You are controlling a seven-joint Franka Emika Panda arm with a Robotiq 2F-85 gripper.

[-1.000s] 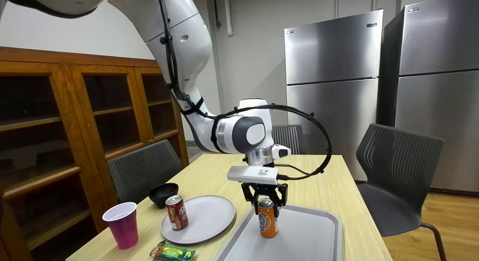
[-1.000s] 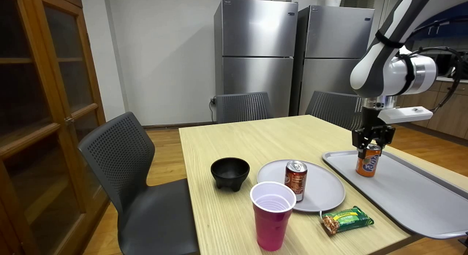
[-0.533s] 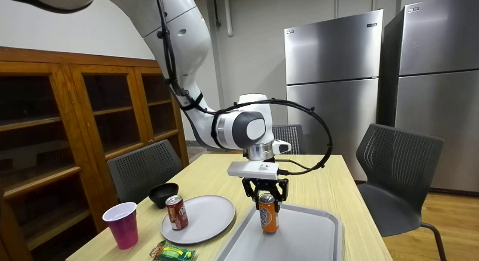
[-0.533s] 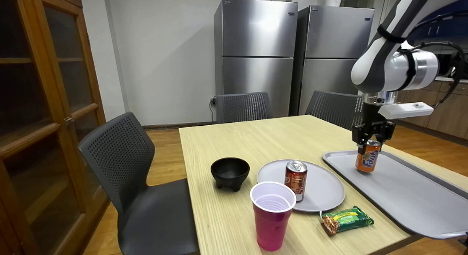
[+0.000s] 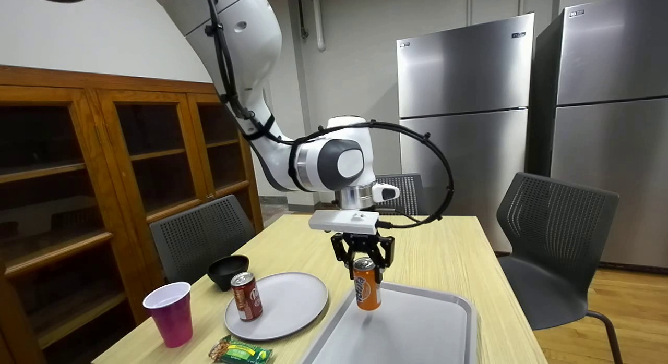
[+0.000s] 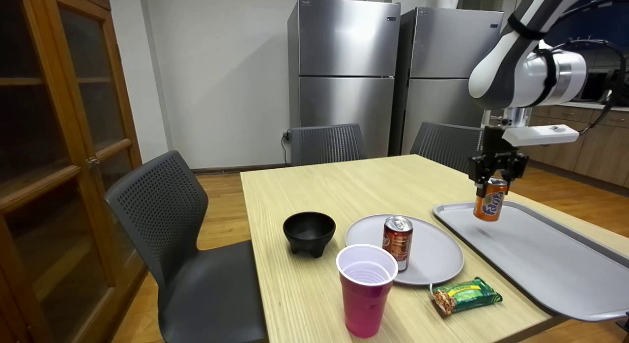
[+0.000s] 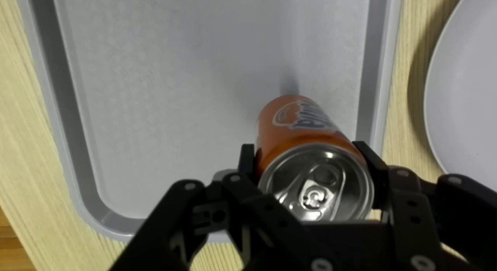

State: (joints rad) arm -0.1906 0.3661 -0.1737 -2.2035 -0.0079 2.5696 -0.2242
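Note:
My gripper is shut on an orange Fanta can, with one finger on each side near its top. The can hangs upright a little above a grey tray, its shadow on the tray below. In an exterior view the gripper holds the can over the far left part of the tray. In the wrist view the gripper has the can between its fingers, with the silver lid facing the camera and the tray beneath.
A grey plate beside the tray holds a dark red can. A pink cup, a black bowl and a green-wrapped bar stand or lie around it on the wooden table. Chairs surround the table.
The arm has risen with the orange can in the gripper. The can was standing on the tray one second ago and is now lifted clear, shifted slightly left in both exterior views.

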